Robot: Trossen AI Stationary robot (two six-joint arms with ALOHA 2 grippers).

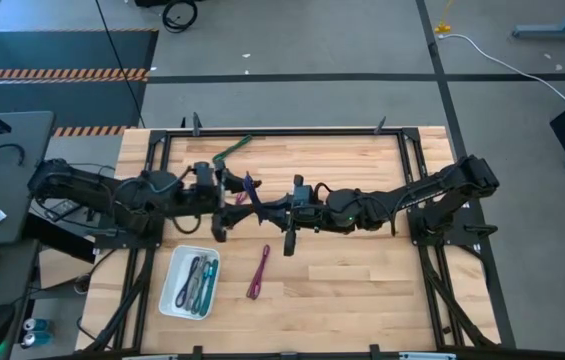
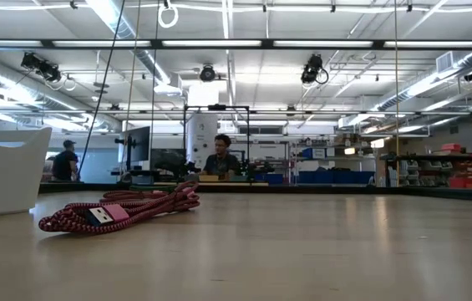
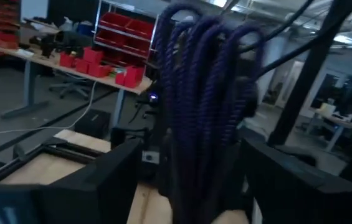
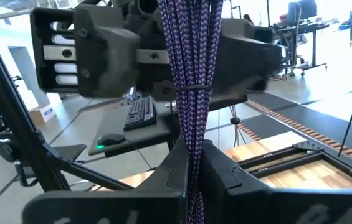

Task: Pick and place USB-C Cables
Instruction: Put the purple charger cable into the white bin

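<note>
Both arms at one purple cable
Left gripper closing on it, right gripper fingers grasping it mid-counter, above the wood

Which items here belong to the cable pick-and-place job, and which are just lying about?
Job:
purple cable, gripped by right gripper
magenta cable on table
green cable on table
cables in white tray

Lying about:
white cord on floor
keyboard on side desk
</note>
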